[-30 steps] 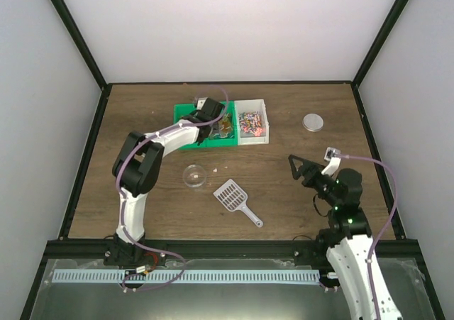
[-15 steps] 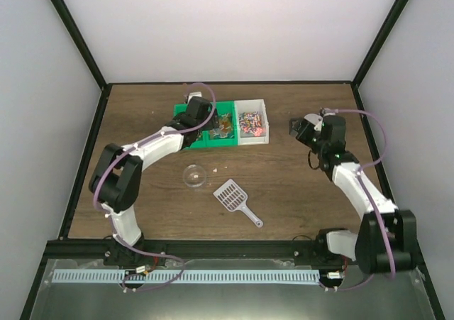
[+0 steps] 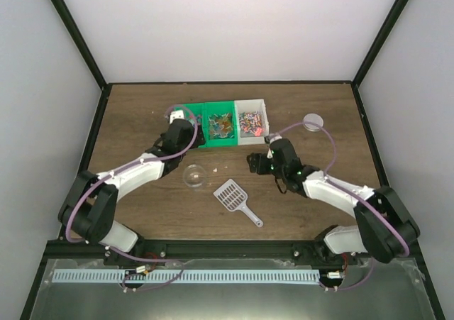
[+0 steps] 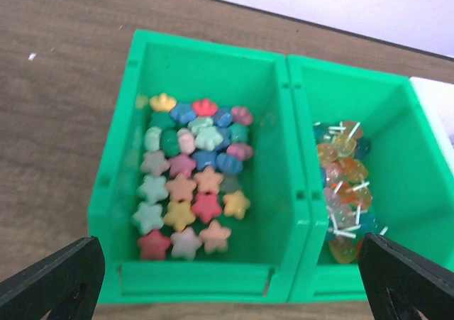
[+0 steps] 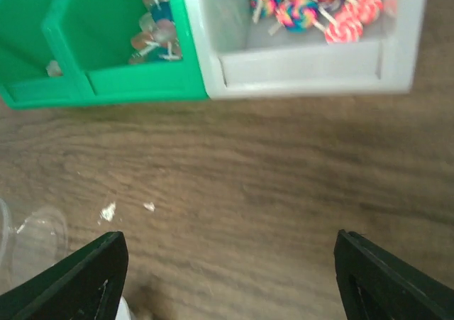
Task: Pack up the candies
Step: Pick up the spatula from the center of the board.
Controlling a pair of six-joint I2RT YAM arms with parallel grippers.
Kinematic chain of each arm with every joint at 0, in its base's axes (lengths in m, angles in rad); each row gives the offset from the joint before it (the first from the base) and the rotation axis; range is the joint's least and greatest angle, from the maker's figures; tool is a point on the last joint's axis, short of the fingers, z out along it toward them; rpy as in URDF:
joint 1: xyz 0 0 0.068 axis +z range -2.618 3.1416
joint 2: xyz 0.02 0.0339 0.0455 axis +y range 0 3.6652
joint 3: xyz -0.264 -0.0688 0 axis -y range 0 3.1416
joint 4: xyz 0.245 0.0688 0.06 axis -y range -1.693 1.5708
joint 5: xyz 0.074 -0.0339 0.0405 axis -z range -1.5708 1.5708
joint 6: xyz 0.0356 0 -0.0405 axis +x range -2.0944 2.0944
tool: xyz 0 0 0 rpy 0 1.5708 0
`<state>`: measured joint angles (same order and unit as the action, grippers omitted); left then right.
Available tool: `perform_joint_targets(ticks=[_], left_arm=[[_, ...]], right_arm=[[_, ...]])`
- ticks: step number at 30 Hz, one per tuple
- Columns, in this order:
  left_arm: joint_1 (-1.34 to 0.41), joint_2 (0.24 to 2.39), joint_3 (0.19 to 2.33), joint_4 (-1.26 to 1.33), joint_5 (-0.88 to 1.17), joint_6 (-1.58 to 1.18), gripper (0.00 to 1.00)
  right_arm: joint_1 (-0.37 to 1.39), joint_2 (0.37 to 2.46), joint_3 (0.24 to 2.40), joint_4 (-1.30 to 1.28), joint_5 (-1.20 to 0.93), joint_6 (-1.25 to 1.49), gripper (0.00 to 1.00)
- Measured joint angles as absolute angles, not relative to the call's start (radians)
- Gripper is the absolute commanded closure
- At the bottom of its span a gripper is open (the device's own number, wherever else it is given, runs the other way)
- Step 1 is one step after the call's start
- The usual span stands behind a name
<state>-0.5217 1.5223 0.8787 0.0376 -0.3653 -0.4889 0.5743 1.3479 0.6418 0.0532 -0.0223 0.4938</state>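
The candies (image 4: 190, 192), small star and flower shapes in pink, red, orange, yellow, blue and green, lie heaped in the left compartment of a green bin (image 4: 113, 171), the heap running lengthwise from its far wall to its near wall. The next green compartment (image 4: 418, 157) holds clear amber and blue lollipops (image 4: 344, 185) with white sticks pointing every which way. Touching it on the right, a white bin (image 5: 305, 68) carries swirl-patterned lollipops (image 5: 312, 1), their sticks also mixed in direction. The three compartments sit in a row across the far part of the bench (image 3: 142, 114). The left claw (image 4: 228, 281) hovers over the near wall of the green bin, spread wide and holding nothing. The right claw (image 5: 233, 277) hangs above bare wood near the white bin, less widely open and empty. Nearer the arms lie a clear round dish (image 3: 194, 176) and a grey scoop (image 3: 234, 198), its handle pointing near-right. A round metal lid (image 3: 313, 123) lies well apart at far right.
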Motion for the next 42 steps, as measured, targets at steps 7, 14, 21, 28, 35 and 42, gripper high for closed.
perform_joint_targets(ticks=[7, 14, 21, 28, 35, 42], left_arm=[[-0.530, 1.374, 0.710, 0.070, -0.358, -0.553, 0.00], [-0.574, 1.315, 0.672, 0.043, -0.385, -0.591, 0.00], [-0.595, 1.221, 0.640, -0.001, -0.403, -0.601, 0.00], [-0.607, 1.111, 0.614, -0.074, -0.426, -0.611, 0.00], [-0.618, 0.986, 0.585, -0.125, -0.434, -0.629, 0.00], [-0.618, 0.968, 0.576, -0.152, -0.436, -0.633, 0.00]], right_arm=[[0.722, 1.263, 0.478, 0.101, -0.017, 0.503, 0.26], [0.784, 1.265, 0.370, 0.152, -0.023, 0.542, 0.35], [0.787, 1.299, 0.356, 0.215, -0.042, 0.551, 0.39], [0.794, 1.344, 0.366, 0.257, -0.075, 0.547, 0.50], [0.815, 1.394, 0.413, 0.255, -0.070, 0.532, 0.62], [0.817, 1.452, 0.445, 0.244, -0.041, 0.516, 0.76]])
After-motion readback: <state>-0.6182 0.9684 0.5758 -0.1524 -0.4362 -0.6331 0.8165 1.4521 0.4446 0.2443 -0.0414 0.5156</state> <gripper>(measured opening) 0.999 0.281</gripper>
